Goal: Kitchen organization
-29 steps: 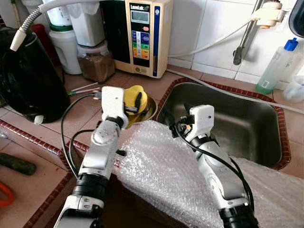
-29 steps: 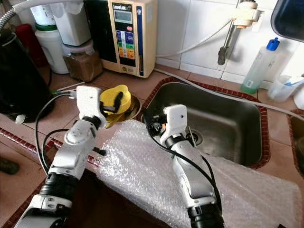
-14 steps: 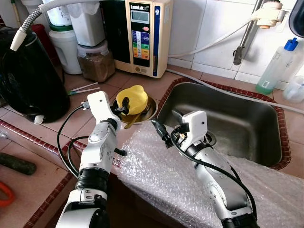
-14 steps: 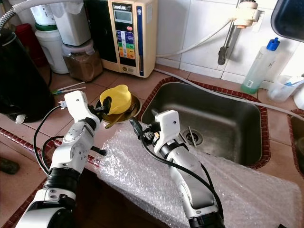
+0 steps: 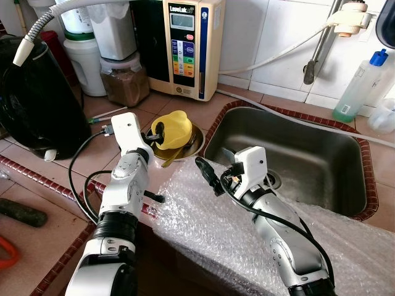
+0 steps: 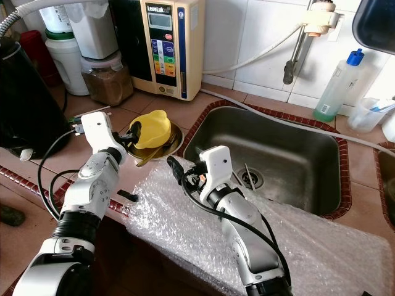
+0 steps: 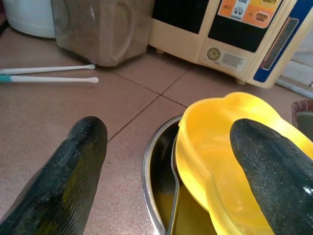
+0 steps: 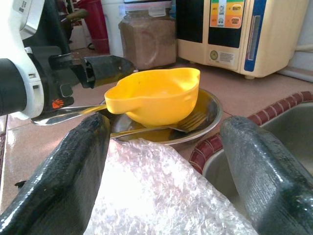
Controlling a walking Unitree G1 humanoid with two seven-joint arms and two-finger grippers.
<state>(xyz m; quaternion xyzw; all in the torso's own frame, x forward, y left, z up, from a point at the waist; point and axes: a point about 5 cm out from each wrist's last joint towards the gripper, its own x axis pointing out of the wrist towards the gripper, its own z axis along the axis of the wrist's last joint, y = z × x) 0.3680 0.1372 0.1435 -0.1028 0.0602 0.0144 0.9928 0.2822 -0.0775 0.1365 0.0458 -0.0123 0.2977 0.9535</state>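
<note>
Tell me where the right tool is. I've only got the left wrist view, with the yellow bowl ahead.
Observer: The right tool hovers open above the bubble wrap at the counter's edge, pointing at the yellow bowl.
Operator: Say what else is in that steel dish.
Observer: A fork lies in the steel dish, partly under the bowl.
Operator: Report what's right of the dish.
Observer: The sink is there, and the bubble wrap drapes over its near rim.
</note>
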